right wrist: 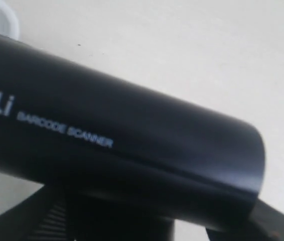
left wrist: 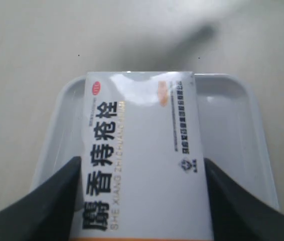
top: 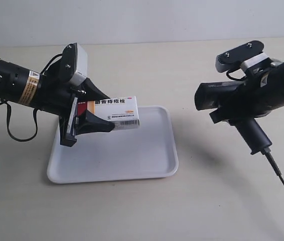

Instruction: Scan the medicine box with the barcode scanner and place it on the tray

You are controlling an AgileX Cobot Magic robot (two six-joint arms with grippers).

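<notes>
Left hand is clenched on the medicine box, its dark fingers pressed against both long sides. The box hangs in the air above the tray, over the tray's end nearest the left arm, not touching it. The barcode side faces outward, toward the exterior camera.

Right hand is grasping the barcode scanner; the exterior view shows the scanner held off the table, well apart from the tray on the side away from the left arm, its head turned toward the box. The right wrist view shows mostly the scanner body, filling much of the picture.

Assessment: the step in hand appears to be the scan itself. To do it well, hold the box steady with the barcode square to the scanner head and unobstructed by the fingers. Bring the head nearer along its own line of aim rather than tilting the box. Glare on the glossy face could spoil a read. Only afterwards lower the box flat onto the tray, then release.
</notes>
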